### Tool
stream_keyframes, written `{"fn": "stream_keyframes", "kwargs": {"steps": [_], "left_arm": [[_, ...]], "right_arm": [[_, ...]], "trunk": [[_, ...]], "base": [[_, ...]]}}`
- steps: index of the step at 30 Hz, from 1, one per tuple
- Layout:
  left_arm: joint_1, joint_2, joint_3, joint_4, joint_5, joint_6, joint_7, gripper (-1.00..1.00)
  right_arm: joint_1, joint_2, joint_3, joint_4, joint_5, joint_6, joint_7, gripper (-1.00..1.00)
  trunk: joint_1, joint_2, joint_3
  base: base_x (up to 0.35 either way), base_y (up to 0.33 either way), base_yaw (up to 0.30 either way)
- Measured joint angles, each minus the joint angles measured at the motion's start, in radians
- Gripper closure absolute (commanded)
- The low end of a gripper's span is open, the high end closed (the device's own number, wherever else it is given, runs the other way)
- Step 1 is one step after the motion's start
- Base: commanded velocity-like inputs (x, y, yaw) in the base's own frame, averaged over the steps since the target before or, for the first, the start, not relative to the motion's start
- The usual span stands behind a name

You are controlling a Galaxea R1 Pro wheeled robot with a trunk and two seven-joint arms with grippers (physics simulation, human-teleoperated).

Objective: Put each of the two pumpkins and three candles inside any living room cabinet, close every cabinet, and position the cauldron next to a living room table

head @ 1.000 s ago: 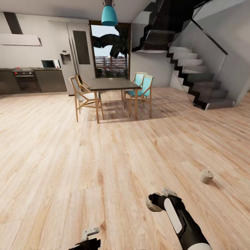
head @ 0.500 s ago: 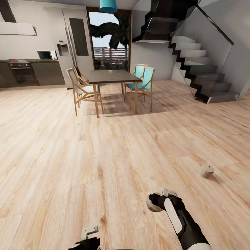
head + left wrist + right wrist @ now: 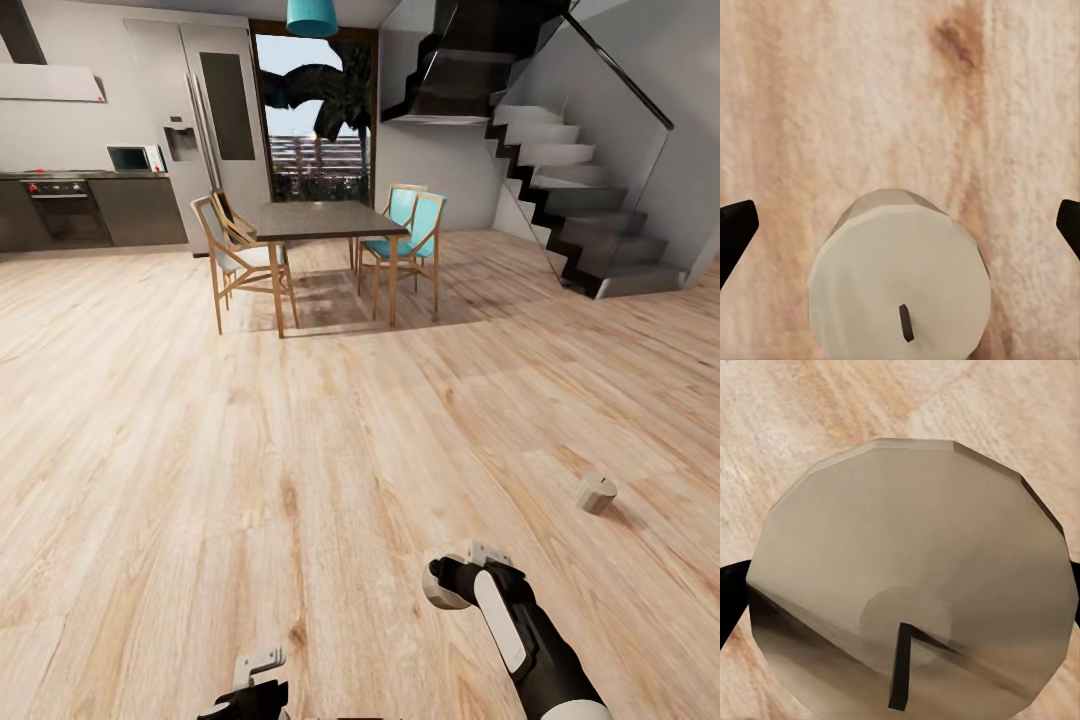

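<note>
A beige candle (image 3: pixel 597 493) stands alone on the plank floor at the right. My right gripper (image 3: pixel 442 586) hangs low in front of me, shut on a second candle (image 3: pixel 911 585), whose wick end faces the right wrist camera. My left gripper (image 3: pixel 252 688) sits at the bottom edge of the head view. In the left wrist view a third candle (image 3: pixel 900 285) shows top-on over the floor. The left gripper (image 3: pixel 900 232) is open, and its dark fingertips (image 3: pixel 735 232) stand well clear of the candle on both sides. Pumpkins, cauldron, cabinet and coffee table are out of view.
Ahead across the wood floor (image 3: pixel 200 450) stands a dark dining table (image 3: pixel 325 220) with wooden and teal chairs (image 3: pixel 405 250). A staircase (image 3: pixel 590 230) rises at the right. Kitchen counters (image 3: pixel 90 205) and a fridge (image 3: pixel 215 120) line the far left wall.
Between one second and half a second ago the whole picture shifted upward, so the camera moved. Nothing has changed since, and both grippers keep their places.
</note>
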Motion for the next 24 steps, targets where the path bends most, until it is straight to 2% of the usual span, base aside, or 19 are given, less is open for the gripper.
{"fn": "stream_keyframes", "kwargs": {"steps": [6, 12, 22, 24], "left_arm": [[0.000, 0.001, 0.000, 0.000, -0.001, 0.001, 0.000, -1.00], [0.000, 0.000, 0.000, 0.000, -0.002, 0.006, 0.000, -1.00], [0.000, -0.002, 0.001, 0.000, -0.002, 0.022, -0.003, -1.00], [0.000, -0.003, 0.001, 0.000, -0.002, 0.034, -0.001, -1.00]], "right_arm": [[0.000, 0.002, 0.003, 0.000, -0.001, -0.001, 0.000, 1.00], [0.000, 0.003, 0.004, 0.001, -0.001, 0.000, 0.000, 1.00], [0.000, 0.002, 0.004, 0.001, 0.000, 0.001, 0.000, 1.00], [0.000, 0.002, 0.005, 0.001, -0.001, 0.001, 0.000, 1.00]], "trunk": [[0.000, 0.000, 0.000], [0.003, -0.001, -0.023], [0.003, -0.001, -0.023], [0.004, -0.002, -0.031]], "base": [[0.000, 0.000, 0.000], [0.000, 0.000, 0.000], [0.000, 0.000, 0.000], [0.000, 0.000, 0.000]]}}
